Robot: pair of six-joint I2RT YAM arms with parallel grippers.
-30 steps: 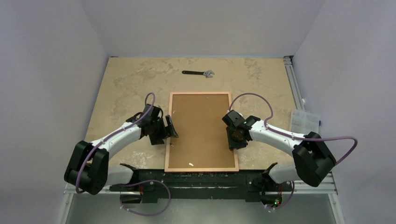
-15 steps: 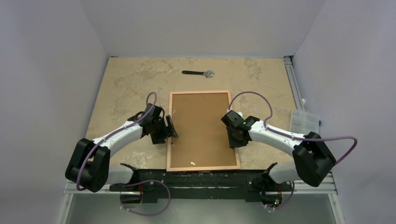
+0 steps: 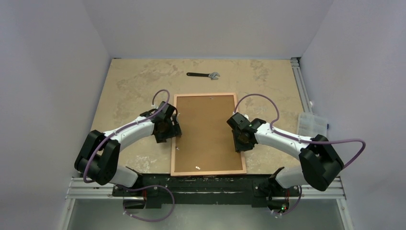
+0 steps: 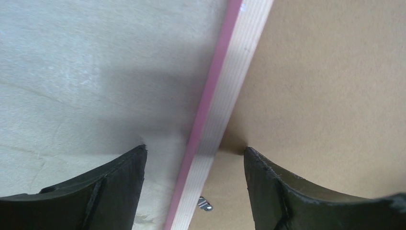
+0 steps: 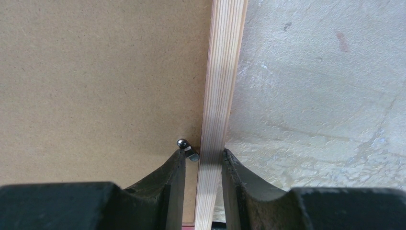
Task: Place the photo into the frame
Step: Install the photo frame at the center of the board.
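Note:
The frame (image 3: 205, 96) lies face down near the table's front, its light wood back up and a brown backing board (image 3: 206, 134) filling it. The photo is hidden. My left gripper (image 3: 175, 133) is open and straddles the frame's left rail (image 4: 230, 91), whose pink edge shows; one finger is over the table and the other over the board, with gaps on both sides (image 4: 195, 149). My right gripper (image 3: 238, 143) is shut on the right rail (image 5: 225, 72). Its inner finger presses a small metal clip (image 5: 187, 148) and its outer finger touches the wood (image 5: 203, 152).
A black wrench (image 3: 203, 74) lies at the far middle of the table. A clear plastic box (image 3: 311, 124) sits off the right edge beside a metal rail (image 3: 299, 81). Another small clip (image 4: 204, 204) sticks out of the left rail. Walls close in on both sides.
My left gripper has shifted and turned a little at the frame's left rail, and its jaws have narrowed a little. The right gripper keeps its hold. The frame has shifted slightly.

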